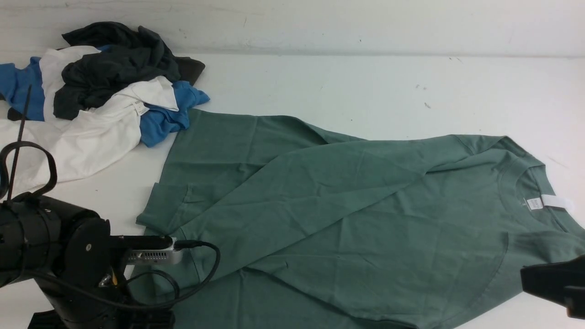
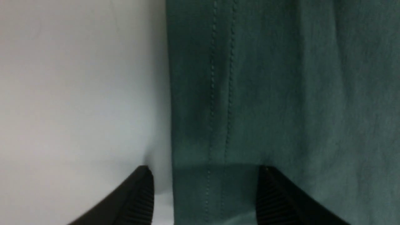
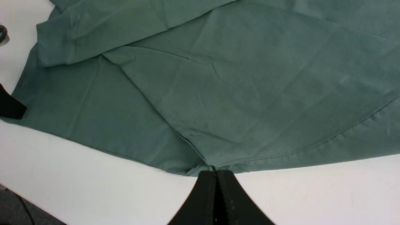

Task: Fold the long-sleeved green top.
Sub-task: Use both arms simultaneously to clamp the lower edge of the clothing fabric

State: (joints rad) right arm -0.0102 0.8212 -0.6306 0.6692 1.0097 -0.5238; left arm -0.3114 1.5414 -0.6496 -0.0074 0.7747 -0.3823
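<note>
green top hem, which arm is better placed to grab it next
Probably left: the left gripper is open, jaws straddling the edge of the top's stitched hem. The right gripper is shut at the near edge, grip unclear, and would have to open first.

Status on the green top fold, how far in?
Early. Done: one long sleeve lies folded across the sage-green long-sleeved cotton top. In hand: left gripper open astride its stitched hem; right gripper shut at the near edge, grip unclear. Left: body folds; it's spread flat on the white table.
</note>
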